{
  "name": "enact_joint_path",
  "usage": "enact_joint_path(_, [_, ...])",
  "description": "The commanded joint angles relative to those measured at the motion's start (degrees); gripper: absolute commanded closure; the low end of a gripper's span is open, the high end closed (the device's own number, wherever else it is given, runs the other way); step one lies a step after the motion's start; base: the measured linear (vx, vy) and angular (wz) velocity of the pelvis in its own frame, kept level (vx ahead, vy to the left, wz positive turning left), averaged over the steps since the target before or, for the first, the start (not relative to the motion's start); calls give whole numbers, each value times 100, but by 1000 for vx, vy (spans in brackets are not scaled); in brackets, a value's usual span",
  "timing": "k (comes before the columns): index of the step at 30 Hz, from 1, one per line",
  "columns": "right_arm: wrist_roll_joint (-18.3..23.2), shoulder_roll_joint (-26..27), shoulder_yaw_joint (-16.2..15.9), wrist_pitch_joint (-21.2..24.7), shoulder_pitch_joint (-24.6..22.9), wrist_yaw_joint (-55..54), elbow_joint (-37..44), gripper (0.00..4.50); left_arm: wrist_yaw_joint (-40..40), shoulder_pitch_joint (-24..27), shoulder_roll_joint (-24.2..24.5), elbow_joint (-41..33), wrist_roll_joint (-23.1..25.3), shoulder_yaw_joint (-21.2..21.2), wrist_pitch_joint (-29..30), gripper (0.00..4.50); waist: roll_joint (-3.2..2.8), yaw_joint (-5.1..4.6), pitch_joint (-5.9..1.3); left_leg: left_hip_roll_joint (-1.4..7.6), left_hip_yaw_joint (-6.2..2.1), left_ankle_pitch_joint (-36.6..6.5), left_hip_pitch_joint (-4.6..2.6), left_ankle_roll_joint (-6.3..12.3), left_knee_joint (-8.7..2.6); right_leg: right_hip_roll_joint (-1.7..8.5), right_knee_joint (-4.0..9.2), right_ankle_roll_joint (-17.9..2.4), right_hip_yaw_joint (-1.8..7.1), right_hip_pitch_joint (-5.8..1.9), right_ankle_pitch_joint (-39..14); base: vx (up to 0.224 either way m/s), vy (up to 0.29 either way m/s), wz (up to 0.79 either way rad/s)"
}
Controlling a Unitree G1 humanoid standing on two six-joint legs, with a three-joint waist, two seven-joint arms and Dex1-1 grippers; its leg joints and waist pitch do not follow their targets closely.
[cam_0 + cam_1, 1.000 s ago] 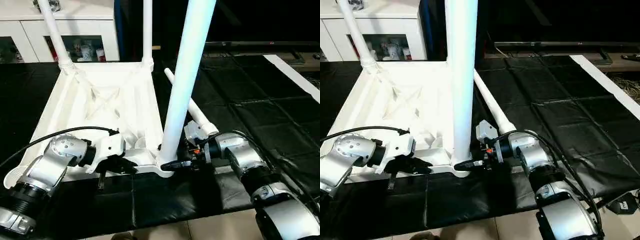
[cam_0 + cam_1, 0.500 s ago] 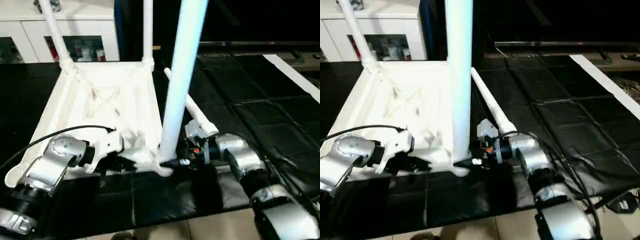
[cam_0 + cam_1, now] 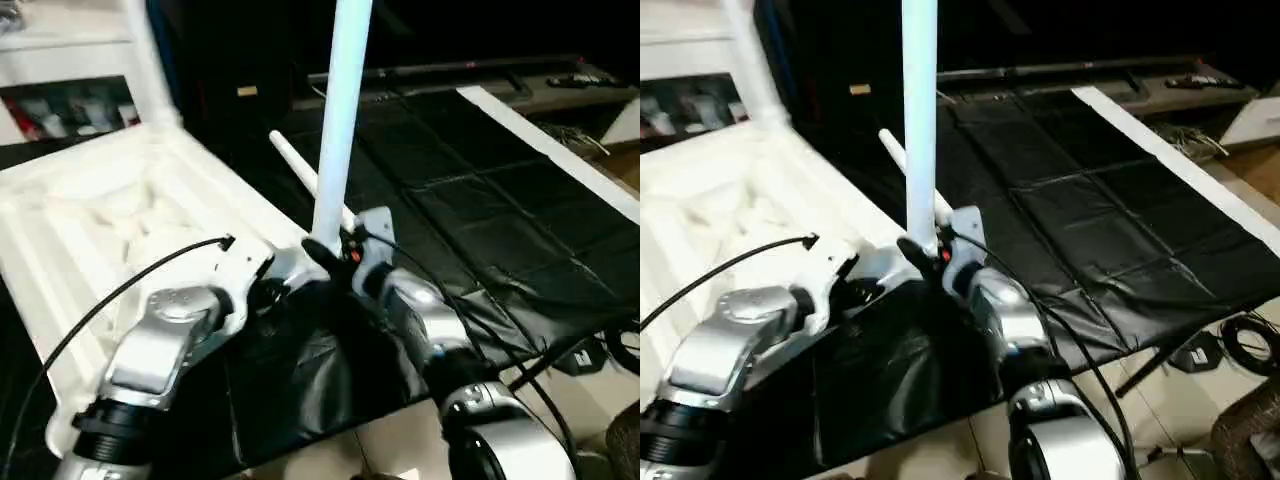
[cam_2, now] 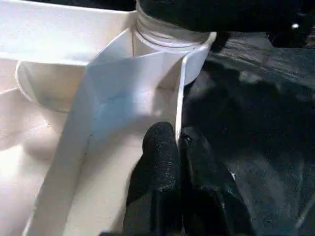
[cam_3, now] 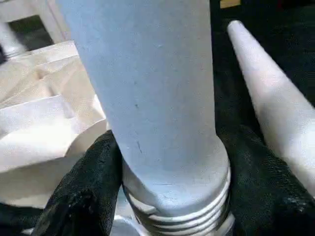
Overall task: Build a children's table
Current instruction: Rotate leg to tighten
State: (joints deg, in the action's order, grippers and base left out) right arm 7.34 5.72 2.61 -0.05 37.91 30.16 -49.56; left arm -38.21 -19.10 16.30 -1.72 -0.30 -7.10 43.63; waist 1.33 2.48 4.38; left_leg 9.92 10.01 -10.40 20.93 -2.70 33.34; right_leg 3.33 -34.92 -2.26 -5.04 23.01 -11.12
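Both grippers stay at the near corner

The left gripper [image 4: 177,162] still sits beside the corner socket [image 4: 170,46], fingers pinched on the rim. The right gripper [image 5: 167,196] stays clamped around the upright leg [image 3: 338,130], swung nearer the left. The head camera has turned; the top looks skewed.

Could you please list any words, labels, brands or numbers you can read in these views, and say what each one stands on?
No text can be read in any view.
The small tan tag on the dark wall behind the table top: too small and blurred to read.
The upright leg and the loose leg: plain white, no markings.
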Motion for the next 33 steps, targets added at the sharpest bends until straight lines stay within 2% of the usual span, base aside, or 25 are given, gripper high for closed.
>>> enact_joint_path(1, [22,605,-392,329,-146,371,-278,110,198,-341,-217,-190,-102,-203,-58,450,-66,47,-228,367,-175,-1502,-48,187,-467,569,525,-968,397,-222,-1766,0,0,0])
enact_joint_path(5, [-25,464,-393,255,-150,508,-219,80,51,-283,40,-267,-50,-217,0,450,-67,43,-264,358,-163,-1307,-24,244,-451,594,510,-1055,393,-270,-1567,0,0,0])
enact_joint_path(6, [-42,384,-406,171,-114,511,-267,80,-57,-262,136,-269,-63,-247,-41,450,-85,48,-279,358,-160,-1226,-19,259,-445,599,505,-1073,392,-281,-1525,0,0,0])
enact_joint_path(8, [-74,314,-439,121,-119,564,-268,64,-157,-233,211,-266,-79,-269,-77,450,-82,42,-273,361,-158,-1199,-17,266,-450,591,504,-1086,386,-276,-1508,0,0,0])
enact_joint_path(10, [-153,98,-504,-72,-182,765,-221,45,-443,-160,405,-232,-120,-314,-222,450,-108,45,-298,375,-163,-1193,-30,234,-444,594,498,-1126,375,-282,-1456,0,0,0])
enact_joint_path(14, [20,-330,-407,-72,-404,1352,143,22,-896,-111,796,-54,-145,-395,-502,450,-139,88,-377,396,-141,-925,-48,310,-409,576,402,-1346,379,-319,-685,0,0,0])
enact_joint_path(15, [37,-485,-420,-52,-498,1541,294,11,-1030,-116,940,78,-122,-427,-673,450,-130,98,-386,394,-139,-918,-57,319,-407,567,396,-1374,373,-324,-633,0,0,0])
enact_joint_path(18, [139,-852,-450,111,-752,2045,739,4,-1455,-157,1373,488,-5,-546,-1293,450,-132,176,-396,381,-131,-1010,-81,336,-399,572,428,-1295,378,-325,-787,0,0,0])
enact_joint_path(19, [154,-916,-462,130,-801,2133,829,4,-1541,-172,1452,584,19,-555,-1466,450,-131,191,-403,383,-133,-1020,-75,291,-401,580,422,-1284,378,-331,-843,0,0,0])
enact_joint_path(25, [376,-1201,-590,391,-1051,2750,1417,4,-1742,-362,1733,1178,128,-528,-2087,450,-109,281,-409,411,-143,-1200,-98,115,-419,603,436,-1139,383,-314,-1204,0,0,0])
enact_joint_path(27, [510,-1297,-655,550,-1179,3040,1778,4,-1755,-475,1864,1475,251,-573,-2458,450,-114,296,-408,403,-149,-1248,-95,116,-420,601,449,-1105,381,-318,-1250,0,0,0])
enact_joint_path(30, [545,-1349,-697,485,-1249,3142,1946,4,-1840,-491,1915,1533,184,-523,-2637,450,-100,306,-417,400,-156,-1203,-76,84,-416,626,441,-1050,380,-330,-1336,0,0,0])
enact_joint_path(32, [705,-1375,-664,734,-1320,3182,2177,4,-1918,-459,1905,1495,-18,-383,-2758,450,-96,318,-418,398,-141,-1172,-95,100,-406,619,456,-1043,386,-320,-1355,0,0,0])
enact_joint_path(33, [878,-1370,-633,994,-1368,3253,2333,4,-1991,-413,1920,1416,-149,-289,-2680,450,-121,324,-428,401,-148,-1125,-93,104,-402,620,434,-1078,387,-329,-1274,0,0,0])
